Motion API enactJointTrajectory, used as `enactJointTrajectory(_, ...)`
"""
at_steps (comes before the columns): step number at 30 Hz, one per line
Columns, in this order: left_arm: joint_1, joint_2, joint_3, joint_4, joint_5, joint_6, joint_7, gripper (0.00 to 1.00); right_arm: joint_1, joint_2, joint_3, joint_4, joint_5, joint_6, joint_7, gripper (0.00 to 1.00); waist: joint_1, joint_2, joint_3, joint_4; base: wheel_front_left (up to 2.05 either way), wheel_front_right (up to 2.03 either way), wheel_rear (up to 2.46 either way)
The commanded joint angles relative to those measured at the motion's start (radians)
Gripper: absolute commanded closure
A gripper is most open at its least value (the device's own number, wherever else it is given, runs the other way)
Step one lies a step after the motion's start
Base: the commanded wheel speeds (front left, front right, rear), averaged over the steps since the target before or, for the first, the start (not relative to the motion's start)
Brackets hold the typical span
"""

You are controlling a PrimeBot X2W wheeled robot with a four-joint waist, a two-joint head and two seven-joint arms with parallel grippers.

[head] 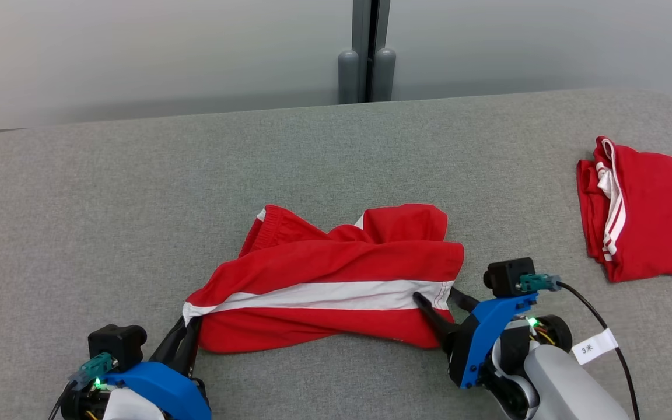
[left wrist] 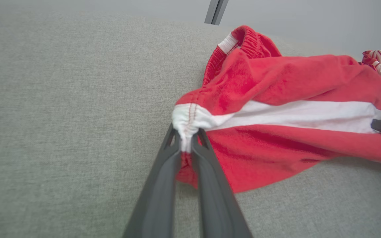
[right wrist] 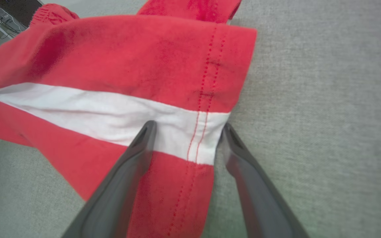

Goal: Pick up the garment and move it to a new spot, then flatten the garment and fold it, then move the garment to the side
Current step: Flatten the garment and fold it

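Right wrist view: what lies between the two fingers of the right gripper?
The hemmed end of the red shorts, at its white stripe, lies between the fingers of the open right gripper, in that view.

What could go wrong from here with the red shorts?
1. The left end effector pinches only a small bunch at the end of the white stripe on the shorts; a pull might slip it free.
2. The right end effector is open, straddling the hem; closing there may catch only a thin strip.
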Motion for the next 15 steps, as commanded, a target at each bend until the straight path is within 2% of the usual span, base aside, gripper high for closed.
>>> enactJointTrajectory(1,-0.010,0.006,0.002,-0.004,-0.001,0.005,0.000,1.00,-0.012,-0.006,0.019,-0.011,0.017,0.001,0.004,0.00,-0.0001,0.0000,0.001,-0.001,0.00,0.00,0.00)
enactJointTrajectory(7,-0.009,0.013,0.003,-0.016,-0.006,0.012,0.008,1.00,0.005,-0.051,0.120,-0.077,0.098,0.001,-0.007,0.00,-0.0001,0.0000,0.001,-0.005,0.00,0.00,0.00)
enactJointTrajectory(15,0.004,0.018,0.008,-0.029,-0.015,0.021,0.004,1.00,0.053,-0.084,0.141,-0.175,0.100,0.001,-0.020,0.00,-0.0001,0.0000,-0.005,-0.011,0.00,0.00,0.00)
